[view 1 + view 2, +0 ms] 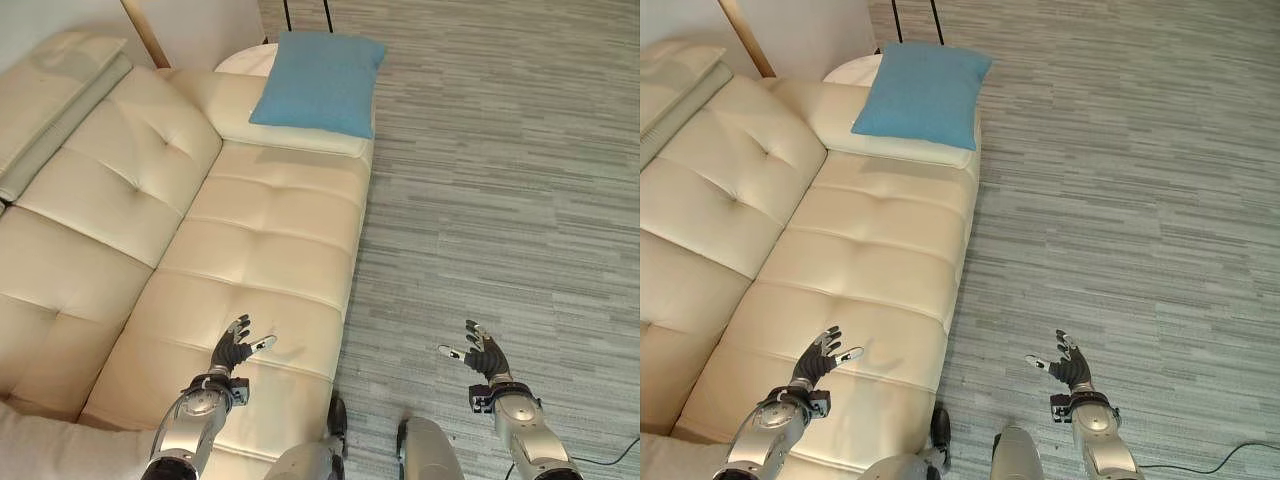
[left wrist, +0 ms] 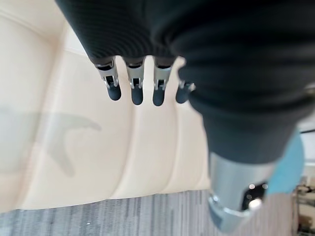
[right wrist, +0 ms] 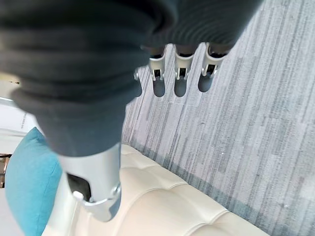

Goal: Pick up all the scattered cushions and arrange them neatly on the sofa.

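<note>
A blue cushion lies on the far armrest end of the cream sofa, flat on top of the arm. The blue cushion also shows in the right wrist view beside the sofa seat. My left hand hovers open over the near seat of the sofa, fingers spread, holding nothing. My right hand hangs open over the grey floor to the right of the sofa, also holding nothing. In the left wrist view my fingertips are straight above the cream seat.
Grey striped carpet floor stretches to the right of the sofa. A light folded blanket or cushion lies along the sofa back at far left. Thin black legs of some stand rise behind the blue cushion, next to a wooden strip.
</note>
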Robot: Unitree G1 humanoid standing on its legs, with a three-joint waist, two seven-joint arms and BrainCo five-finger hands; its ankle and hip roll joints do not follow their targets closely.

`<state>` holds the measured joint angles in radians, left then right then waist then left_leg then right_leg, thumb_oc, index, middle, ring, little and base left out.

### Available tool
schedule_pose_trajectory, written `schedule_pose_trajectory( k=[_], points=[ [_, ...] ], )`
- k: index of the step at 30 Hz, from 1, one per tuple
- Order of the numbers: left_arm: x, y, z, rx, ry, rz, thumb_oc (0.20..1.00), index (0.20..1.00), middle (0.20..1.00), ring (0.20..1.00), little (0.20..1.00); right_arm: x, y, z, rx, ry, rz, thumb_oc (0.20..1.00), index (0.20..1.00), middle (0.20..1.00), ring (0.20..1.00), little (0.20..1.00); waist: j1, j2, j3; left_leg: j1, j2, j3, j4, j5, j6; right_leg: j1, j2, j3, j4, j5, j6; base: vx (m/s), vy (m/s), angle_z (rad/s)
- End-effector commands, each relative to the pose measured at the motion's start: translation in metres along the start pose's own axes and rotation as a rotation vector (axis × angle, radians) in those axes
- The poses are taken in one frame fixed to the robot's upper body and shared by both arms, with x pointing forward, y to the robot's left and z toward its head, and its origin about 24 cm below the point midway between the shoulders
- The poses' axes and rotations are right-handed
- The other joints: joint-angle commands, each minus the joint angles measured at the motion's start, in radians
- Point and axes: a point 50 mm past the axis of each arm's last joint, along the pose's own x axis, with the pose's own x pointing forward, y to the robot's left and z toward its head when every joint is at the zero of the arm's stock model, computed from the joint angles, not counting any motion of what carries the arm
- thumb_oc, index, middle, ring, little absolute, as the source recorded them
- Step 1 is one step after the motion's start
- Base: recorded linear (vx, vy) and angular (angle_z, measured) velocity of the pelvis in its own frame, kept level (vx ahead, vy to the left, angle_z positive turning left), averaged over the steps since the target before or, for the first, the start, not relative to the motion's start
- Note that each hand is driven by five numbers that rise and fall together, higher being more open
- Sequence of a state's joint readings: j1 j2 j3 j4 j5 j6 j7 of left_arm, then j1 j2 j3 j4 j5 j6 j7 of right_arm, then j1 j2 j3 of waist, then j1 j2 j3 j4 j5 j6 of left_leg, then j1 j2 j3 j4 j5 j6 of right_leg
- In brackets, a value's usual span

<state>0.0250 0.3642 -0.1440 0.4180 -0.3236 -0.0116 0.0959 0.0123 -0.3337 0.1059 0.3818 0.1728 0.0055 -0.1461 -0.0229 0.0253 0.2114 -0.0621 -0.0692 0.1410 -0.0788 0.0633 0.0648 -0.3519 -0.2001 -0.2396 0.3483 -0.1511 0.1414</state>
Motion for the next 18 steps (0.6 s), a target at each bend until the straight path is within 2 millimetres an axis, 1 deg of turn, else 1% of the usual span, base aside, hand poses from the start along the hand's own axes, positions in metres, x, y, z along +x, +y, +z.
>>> schedule_pose_trajectory(
  k=[1, 2, 4, 5, 7, 9, 10, 11, 12, 13, 16, 18],
  points=[
    [0.000, -0.005, 0.017, -0.005, -0.103, -0.009, 1.000, 1.000, 1.000, 1.000, 1.000, 0.001, -0.013, 0.008, -0.034, -0.050, -0.045, 1.000, 1.000, 1.000, 1.000, 1.000, -0.017, -0.015, -0.015, 0.058, 0.070, 0.015, 0.067, -0.151, -0.075, 0.073, 0.032, -0.102, -0.284, 0.189, 0.021, 0.19, -0.143, -0.24],
    [0.000, -0.005, 0.017, -0.005, -0.103, -0.009, 1.000, 1.000, 1.000, 1.000, 1.000, 0.000, -0.013, 0.008, -0.034, -0.050, -0.045, 1.000, 1.000, 1.000, 1.000, 1.000, -0.018, -0.012, -0.012, 0.062, 0.073, 0.014, 0.066, -0.153, -0.076, 0.079, 0.035, -0.104, -0.287, 0.189, 0.021, 0.18, -0.143, -0.03],
    [0.002, -0.008, 0.020, -0.001, -0.114, -0.020, 1.000, 1.000, 1.000, 1.000, 1.000, -0.001, -0.014, 0.006, -0.033, -0.045, -0.047, 1.000, 1.000, 1.000, 1.000, 1.000, -0.025, -0.018, -0.016, 0.072, 0.069, 0.016, 0.058, -0.161, -0.079, 0.092, 0.037, -0.093, -0.315, 0.200, 0.021, 0.14, -0.103, 0.19],
    [0.003, -0.013, 0.022, 0.005, -0.122, -0.037, 1.000, 1.000, 1.000, 1.000, 1.000, -0.004, -0.015, 0.001, -0.021, -0.036, -0.060, 1.000, 1.000, 1.000, 1.000, 1.000, -0.033, -0.025, -0.031, 0.092, 0.071, 0.017, 0.053, -0.175, -0.088, 0.105, 0.041, -0.076, -0.322, 0.217, 0.011, 0.24, -0.184, 0.18],
    [0.003, -0.017, 0.023, -0.006, -0.126, -0.046, 1.000, 1.000, 1.000, 1.000, 1.000, -0.005, -0.017, 0.000, -0.012, -0.036, -0.061, 1.000, 1.000, 1.000, 1.000, 1.000, -0.041, -0.025, -0.046, 0.110, 0.090, 0.024, 0.075, -0.201, -0.098, 0.122, 0.052, -0.067, -0.324, 0.218, 0.002, 0.29, -0.227, 0.11],
    [0.002, -0.020, 0.023, -0.020, -0.128, -0.059, 1.000, 1.000, 1.000, 1.000, 1.000, -0.007, -0.022, 0.000, -0.014, -0.037, -0.065, 1.000, 1.000, 1.000, 1.000, 1.000, -0.051, -0.024, -0.053, 0.118, 0.113, 0.024, 0.134, -0.229, -0.104, 0.144, 0.071, -0.054, -0.315, 0.200, -0.016, 0.27, -0.204, 0.08],
    [0.001, -0.022, 0.022, -0.031, -0.122, -0.061, 1.000, 1.000, 1.000, 1.000, 1.000, -0.007, -0.024, -0.001, -0.023, -0.034, -0.065, 1.000, 1.000, 1.000, 1.000, 1.000, -0.054, -0.016, -0.059, 0.119, 0.127, 0.012, 0.159, -0.222, -0.109, 0.158, 0.098, -0.037, -0.313, 0.174, -0.033, 0.24, -0.163, -0.27],
    [0.001, -0.024, 0.022, -0.036, -0.122, -0.064, 1.000, 1.000, 1.000, 1.000, 1.000, -0.008, -0.025, -0.002, -0.023, -0.029, -0.067, 1.000, 1.000, 1.000, 1.000, 1.000, -0.050, -0.012, -0.057, 0.105, 0.126, -0.009, 0.165, -0.199, -0.110, 0.166, 0.110, -0.023, -0.316, 0.161, -0.041, 0.19, -0.118, -0.48],
    [0.001, -0.028, 0.022, -0.038, -0.121, -0.078, 1.000, 1.000, 1.000, 1.000, 1.000, -0.008, -0.027, -0.003, -0.026, -0.026, -0.072, 1.000, 1.000, 1.000, 1.000, 1.000, -0.049, -0.014, -0.057, 0.076, 0.116, -0.037, 0.162, -0.175, -0.109, 0.170, 0.115, -0.008, -0.320, 0.153, -0.047, 0.17, -0.075, -0.39],
    [0.001, -0.032, 0.021, -0.024, -0.117, -0.096, 1.000, 1.000, 1.000, 1.000, 1.000, -0.008, -0.033, -0.001, -0.032, -0.031, -0.085, 1.000, 1.000, 1.000, 1.000, 1.000, -0.048, -0.017, -0.060, 0.035, 0.101, -0.071, 0.147, -0.166, -0.109, 0.182, 0.116, 0.002, -0.329, 0.142, -0.050, 0.19, -0.062, -0.30],
    [-0.001, -0.031, 0.017, -0.013, -0.105, -0.103, 1.000, 1.000, 1.000, 1.000, 1.000, -0.008, -0.037, 0.000, -0.054, -0.037, -0.084, 1.000, 1.000, 1.000, 1.000, 1.000, -0.035, -0.026, -0.063, -0.037, 0.073, -0.121, 0.143, -0.141, -0.110, 0.212, 0.119, 0.027, -0.344, 0.129, -0.053, 0.21, -0.030, -0.14],
    [-0.001, -0.028, 0.013, -0.015, -0.089, -0.092, 1.000, 1.000, 1.000, 1.000, 1.000, -0.006, -0.036, 0.002, -0.069, -0.043, -0.079, 1.000, 1.000, 1.000, 1.000, 1.000, -0.008, -0.037, -0.049, -0.127, 0.049, -0.150, 0.161, -0.095, -0.113, 0.244, 0.126, 0.047, -0.356, 0.121, -0.056, 0.16, -0.010, -0.28]
  ],
)
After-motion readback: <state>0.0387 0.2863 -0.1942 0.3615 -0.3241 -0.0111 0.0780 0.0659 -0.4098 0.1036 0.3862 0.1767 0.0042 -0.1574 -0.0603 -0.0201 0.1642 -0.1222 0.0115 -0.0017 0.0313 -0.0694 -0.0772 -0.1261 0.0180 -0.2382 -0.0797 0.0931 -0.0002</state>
